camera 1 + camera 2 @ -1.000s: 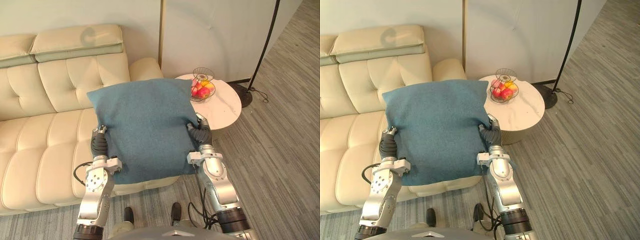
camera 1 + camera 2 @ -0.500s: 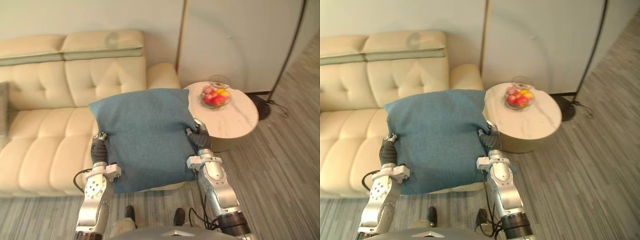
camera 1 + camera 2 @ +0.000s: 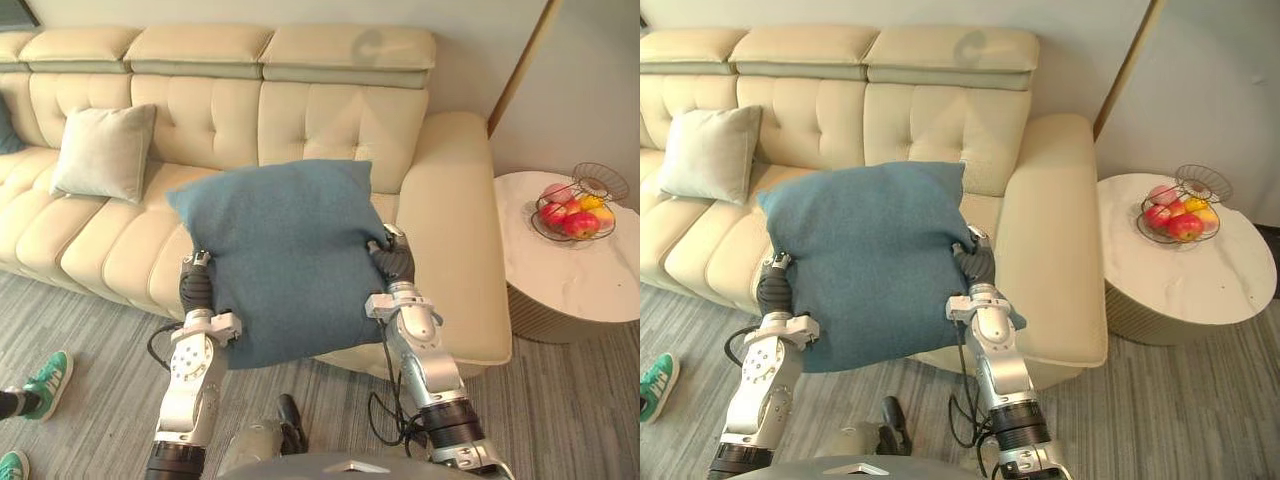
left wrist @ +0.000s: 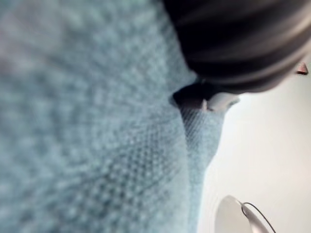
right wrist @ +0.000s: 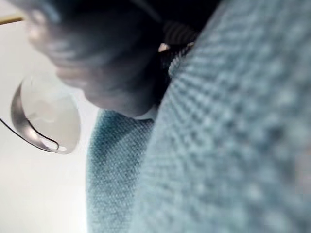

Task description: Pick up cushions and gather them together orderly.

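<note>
Cream tufted sofa (image 3: 452, 235) against the wall; a round marble side table (image 3: 585, 280) just beside its armrest, a wire basket (image 3: 603, 182) of red and yellow fruit (image 3: 565, 218) near the table's far edge; a person's green sneaker (image 3: 45, 380) on the grey floor

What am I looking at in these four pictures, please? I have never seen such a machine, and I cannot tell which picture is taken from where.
This is a humanoid robot, seen through its own cameras. The two wide pictures come from the two eyes in its head, looking down at one scene. The two close pictures come from cameras on its wrists: each shows blue cloth beside a hand's dark cover. The left hand and the right hand hold a blue cushion between them, one at each side, lifted before a cream sofa. A pale grey cushion leans on the sofa's back, farther left. At the right stands a round white table with a wire basket of fruit. A person's green shoe shows on the floor.
</note>
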Tool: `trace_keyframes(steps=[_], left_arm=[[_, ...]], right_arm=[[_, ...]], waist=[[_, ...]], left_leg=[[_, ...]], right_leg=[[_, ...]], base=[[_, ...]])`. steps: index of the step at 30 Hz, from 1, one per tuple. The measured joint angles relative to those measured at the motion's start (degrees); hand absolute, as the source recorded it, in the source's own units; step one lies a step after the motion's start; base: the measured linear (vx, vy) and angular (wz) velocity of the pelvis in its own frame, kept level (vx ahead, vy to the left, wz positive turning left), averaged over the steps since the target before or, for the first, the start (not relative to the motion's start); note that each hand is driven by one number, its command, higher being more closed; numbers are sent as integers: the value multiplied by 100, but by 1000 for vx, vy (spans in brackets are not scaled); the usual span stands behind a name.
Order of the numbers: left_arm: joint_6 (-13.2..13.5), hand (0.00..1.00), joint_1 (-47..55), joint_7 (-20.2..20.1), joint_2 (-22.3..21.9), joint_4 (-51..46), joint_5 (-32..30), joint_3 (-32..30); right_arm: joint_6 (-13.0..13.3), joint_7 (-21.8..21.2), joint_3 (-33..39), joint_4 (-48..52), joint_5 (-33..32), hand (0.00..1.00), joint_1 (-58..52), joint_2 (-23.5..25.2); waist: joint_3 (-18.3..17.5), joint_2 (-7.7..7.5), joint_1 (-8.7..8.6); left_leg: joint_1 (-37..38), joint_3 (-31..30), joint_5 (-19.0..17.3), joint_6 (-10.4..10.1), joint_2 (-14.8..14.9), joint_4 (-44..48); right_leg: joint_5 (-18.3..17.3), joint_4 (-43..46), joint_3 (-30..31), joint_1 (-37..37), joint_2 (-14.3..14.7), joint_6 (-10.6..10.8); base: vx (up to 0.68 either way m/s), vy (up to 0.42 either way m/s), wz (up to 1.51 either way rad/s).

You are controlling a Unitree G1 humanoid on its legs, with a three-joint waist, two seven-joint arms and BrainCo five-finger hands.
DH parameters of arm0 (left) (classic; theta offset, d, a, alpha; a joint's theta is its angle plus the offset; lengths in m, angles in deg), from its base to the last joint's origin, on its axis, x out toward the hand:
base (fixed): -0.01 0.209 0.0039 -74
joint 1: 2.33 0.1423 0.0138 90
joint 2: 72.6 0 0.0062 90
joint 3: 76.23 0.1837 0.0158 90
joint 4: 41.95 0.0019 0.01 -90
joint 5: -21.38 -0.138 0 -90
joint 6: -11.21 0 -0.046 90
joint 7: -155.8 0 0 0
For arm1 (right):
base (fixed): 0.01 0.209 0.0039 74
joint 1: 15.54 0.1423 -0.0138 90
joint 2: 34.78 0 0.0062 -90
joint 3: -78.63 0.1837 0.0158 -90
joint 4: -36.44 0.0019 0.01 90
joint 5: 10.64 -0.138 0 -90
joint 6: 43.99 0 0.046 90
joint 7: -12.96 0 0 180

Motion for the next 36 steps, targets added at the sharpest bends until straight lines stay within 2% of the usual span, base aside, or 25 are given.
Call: trace_keyframes(steps=[1,2,3,4,6,7,10,12,13,14,17,19,21,22,23,24,25,26,28,30,31,32,33,34,36], left_arm=[[-2,100,19,-3,2,19,-2,2],[-2,100,20,-16,5,62,-12,3],[-13,100,29,-35,5,124,-45,6],[-39,100,37,-50,3,183,-47,21],[-59,100,74,-56,6,196,-48,21],[-59,100,94,-60,23,196,-61,21],[-59,100,87,-95,101,188,-100,27],[-60,100,84,-137,103,184,-116,36],[-60,100,85,-205,110,164,-167,72],[-61,100,84,-230,109,161,-176,99],[-60,100,86,-305,105,122,-224,406],[-61,100,87,-339,96,114,-226,539],[-69,100,191,-421,13,112,-222,586],[-69,100,243,-436,-35,105,-218,583],[-63,100,353,-463,-113,15,-215,574],[-59,100,389,-475,-126,-38,-212,575],[-51,100,475,-494,-183,-179,-209,575],[-44,100,477,-516,-205,-208,-209,575],[-20,100,476,-537,-293,-281,-209,565],[-25,100,479,-611,-341,-293,-211,564],[-26,100,490,-625,-349,-297,-211,564],[-29,100,529,-641,-381,-317,-213,567],[-33,100,601,-644,-456,-344,-213,567],[-69,100,627,-625,-420,-321,-214,551],[-66,100,671,-580,-339,-367,-212,547]], right_arm=[[0,0,-3,-10,-2,100,-51,5],[0,-1,-3,-10,-5,100,-101,9],[0,-6,-2,-10,-15,100,-180,11],[1,-16,4,-10,-96,100,-232,2],[2,-44,5,-10,-136,100,-283,6],[4,-64,-1,-10,-157,100,-299,7],[33,-114,0,-9,-198,100,-303,-3],[37,-120,9,-7,-221,100,-333,-11],[46,-124,44,49,-230,100,-476,-12],[61,-132,68,93,-237,100,-560,-10],[113,-151,250,349,-349,100,-1007,-29],[114,-152,344,351,-367,100,-1142,-30],[104,-151,355,738,-389,100,-1443,-78],[103,-151,351,966,-389,100,-1564,-104],[105,-152,340,1378,-389,100,-1721,-173],[108,-152,339,1515,-388,100,-1756,-191],[129,-152,342,1746,-386,100,-1766,-233],[155,-151,347,1810,-386,100,-1766,-233],[224,-151,355,1914,-386,100,-1769,-226],[226,-139,382,1911,-386,100,-1836,-225],[227,-138,382,1911,-386,100,-1875,-225],[228,-138,381,1912,-386,100,-1941,-237],[219,-140,381,1870,-385,100,-1959,-256],[154,-127,380,1787,-377,100,-2076,-45],[153,-130,358,1787,-331,100,-2137,143]], waist=[[24,-35,-6],[59,-86,-29],[105,-149,-95],[130,-162,-192],[150,-170,-179],[156,-165,-154],[165,-157,-241],[209,-84,-337],[209,-76,-416],[201,-84,-441],[185,-27,-532],[156,72,-551],[157,69,-539],[158,70,-509],[158,69,-421],[158,64,-394],[125,94,-365],[116,95,-339],[116,92,-264],[124,78,-261],[121,85,-255],[44,221,-232],[-17,406,-172],[-66,161,-191],[-95,-67,-151]], left_leg=[[-17,-12,-85,124,-28,78],[17,-54,-149,221,-73,97],[99,-190,-197,294,-131,82],[200,-375,-201,313,-176,-34],[447,-493,-194,311,-236,-316],[629,-515,-170,277,-316,-525],[858,-539,-159,263,-529,-804],[1087,-646,-152,254,-635,-1059],[1285,-743,-105,182,-720,-1243],[1338,-812,-104,181,-770,-1280],[1636,-1165,-180,208,-961,-1377],[1623,-1298,-264,64,-854,-1181],[1425,-1104,-595,-497,-676,-88],[1261,-917,-674,-627,-573,502],[894,-446,-809,-642,-198,1852],[770,-264,-916,-535,4,2289],[520,-23,-1176,-377,539,2981],[443,-5,-1262,-344,709,3069],[366,-54,-1469,-368,1147,2716],[366,-541,-1412,-493,1196,1648],[400,-719,-1307,-587,1166,1248],[555,-1071,-802,-603,1151,454],[683,-1454,-89,-1270,1238,102],[710,-1480,-136,-1180,975,243],[840,-1439,-223,-1048,694,219]], right_leg=[[108,249,141,-132,-31,-417],[256,488,353,-226,-65,-466],[202,858,743,-339,-21,-367],[-342,1218,1081,-357,264,51],[-940,1499,1315,-449,851,235],[-1193,1525,1317,-553,1294,308],[-1216,1314,1004,-812,1705,310],[-1110,894,838,-989,1998,277],[-883,547,863,-1055,2136,265],[-783,424,907,-1049,2159,214],[-165,112,959,-916,2152,-215],[-230,23,757,-705,2164,-218],[-283,-262,662,-236,2187,-264],[-283,-391,690,-48,2209,-264],[-331,-624,820,304,2268,-246],[-402,-671,893,405,2288,-211],[-473,-715,1066,511,2356,-158],[-492,-720,1158,520,2358,-142],[-502,-734,1485,590,2278,-34],[-584,-604,1878,598,1999,269],[-610,-556,1967,578,1944,375],[-688,-437,2111,501,1954,546],[-825,-273,2335,391,2063,786],[-828,-226,2484,373,1800,811],[-741,-359,2626,429,1538,903]], base=[[110,174,6],[118,177,21],[153,175,47],[134,106,53],[147,81,24],[129,58,4],[159,33,18],[245,18,31],[275,7,43],[374,-7,70],[406,-19,62],[422,-47,44],[393,-74,25],[388,-82,-19],[376,-75,-31],[315,-43,-54],[164,11,-48],[214,80,-71],[180,155,-75],[145,279,-73],[131,365,-63],[147,428,-80],[175,493,-75],[151,379,-62],[96,255,-31]])
